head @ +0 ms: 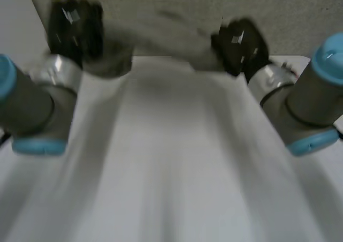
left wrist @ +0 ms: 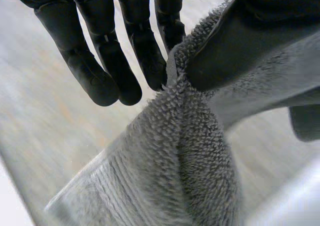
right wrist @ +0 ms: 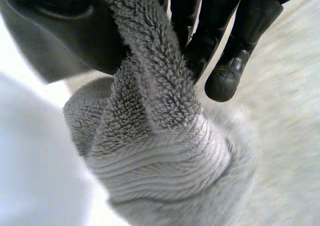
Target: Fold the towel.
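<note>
A pale grey terry towel [head: 182, 161] hangs stretched between both hands and stays in a narrow band at the far side of the head view. My left hand [head: 75, 28] is raised at the towel's far left end. In the left wrist view a bunched towel corner [left wrist: 180, 161] is pinched between the thumb [left wrist: 235, 41] and the straight fingers [left wrist: 150, 61]. My right hand [head: 241, 44] holds the far right end. In the right wrist view the towel's thick hem [right wrist: 160, 151] runs up between the thumb [right wrist: 65, 31] and the fingers [right wrist: 225, 61].
The white table [right wrist: 30, 161] lies below the towel beside my right hand. A speckled beige surface [head: 300, 17] stretches beyond the hands. My left arm [head: 32, 108] and right arm [head: 305, 108] flank the towel on either side.
</note>
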### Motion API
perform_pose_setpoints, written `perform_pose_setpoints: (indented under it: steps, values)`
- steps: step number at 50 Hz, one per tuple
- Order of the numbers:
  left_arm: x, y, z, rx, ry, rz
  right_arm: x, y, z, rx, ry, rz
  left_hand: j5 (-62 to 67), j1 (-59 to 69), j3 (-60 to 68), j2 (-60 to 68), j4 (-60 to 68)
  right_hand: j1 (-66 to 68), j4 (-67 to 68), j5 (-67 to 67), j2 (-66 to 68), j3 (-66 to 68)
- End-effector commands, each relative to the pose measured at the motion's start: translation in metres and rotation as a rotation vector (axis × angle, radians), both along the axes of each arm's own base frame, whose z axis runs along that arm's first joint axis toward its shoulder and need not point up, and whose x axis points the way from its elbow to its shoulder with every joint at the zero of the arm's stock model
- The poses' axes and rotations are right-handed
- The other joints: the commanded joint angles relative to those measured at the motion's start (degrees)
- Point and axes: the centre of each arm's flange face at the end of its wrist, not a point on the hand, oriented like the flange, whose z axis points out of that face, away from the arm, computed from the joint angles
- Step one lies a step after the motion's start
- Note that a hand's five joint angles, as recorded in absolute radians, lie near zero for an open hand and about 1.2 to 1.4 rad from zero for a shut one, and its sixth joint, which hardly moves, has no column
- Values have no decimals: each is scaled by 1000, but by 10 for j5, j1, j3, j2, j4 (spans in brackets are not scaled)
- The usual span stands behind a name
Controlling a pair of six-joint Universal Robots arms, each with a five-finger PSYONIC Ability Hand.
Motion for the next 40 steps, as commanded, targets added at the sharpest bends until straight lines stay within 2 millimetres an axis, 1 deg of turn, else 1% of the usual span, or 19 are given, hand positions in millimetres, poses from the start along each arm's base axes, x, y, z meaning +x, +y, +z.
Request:
perform_pose_setpoints:
  steps: [1,3,8,12,13,14,15,16,17,18,19,23,24,28,30,32,36,38,40]
  values:
    - [11,31,-96,266,-126,-31,-5,12,-77,142,199,14,-148,18,-86,-65,-67,156,26,31,47,33]
    - [18,46,-121,348,-172,-30,-11,22,-105,191,306,14,-148,18,-86,-65,-67,156,26,31,47,33]
    - [28,65,-141,407,-258,-21,-21,37,-124,282,408,18,-148,18,-86,-65,-67,156,26,31,47,33]
    - [32,75,-142,400,-313,-18,-26,45,-124,343,432,23,-148,18,-86,-65,-67,148,19,24,39,25]
    - [34,79,-139,386,-336,-14,-27,48,-121,368,439,25,-148,18,-86,-65,-67,102,-28,-23,-7,-21]
    - [34,79,-139,386,-337,-14,-30,52,-113,386,441,25,-148,18,-86,-65,-67,-15,-145,-140,-124,-138]
    - [36,84,-138,377,-361,-13,-30,52,-113,386,441,25,-148,18,-86,-65,-67,-17,-146,-141,-125,-140]
    - [37,88,-136,365,-379,-13,-32,56,-106,404,442,24,-208,-42,-145,-124,-127,-233,-363,-358,-342,-356]
    - [37,88,-136,365,-379,-13,-32,56,-106,404,442,24,-208,-43,-146,-125,-127,-235,-365,-360,-344,-358]
    - [38,92,-134,357,-393,-14,-34,60,-100,422,445,27,-296,-131,-234,-213,-215,-423,-553,-548,-532,-547]
    - [38,95,-132,351,-399,-16,-36,62,-95,439,450,26,-394,-228,-332,-311,-313,-480,-610,-605,-589,-603]
    - [40,102,-128,348,-401,-19,-40,62,-81,454,454,19,-455,-290,-393,-372,-374,-503,-632,-627,-612,-626]
    - [41,106,-126,350,-402,-24,-41,60,-71,450,447,14,-464,-298,-402,-381,-383,-503,-632,-627,-612,-626]
    - [40,111,-123,355,-407,-34,-43,51,-57,449,424,-3,-504,-339,-442,-421,-423,-501,-631,-626,-610,-624]
    - [41,112,-121,365,-412,-33,-46,36,-40,437,377,-40,-551,-385,-489,-468,-470,-498,-627,-622,-607,-621]
    - [41,111,-120,367,-412,-32,-49,28,-34,436,354,-57,-565,-399,-502,-482,-484,-496,-626,-621,-605,-619]
    - [42,109,-116,368,-411,-25,-53,10,-37,453,332,-82,-619,-453,-556,-535,-538,-494,-624,-619,-603,-617]
    - [43,106,-108,351,-401,-18,-53,0,-51,483,347,-89,-667,-502,-605,-584,-586,-491,-621,-616,-600,-614]
    - [44,104,-105,347,-398,-11,-52,-1,-57,498,357,-89,-676,-510,-614,-593,-595,-489,-619,-614,-598,-612]
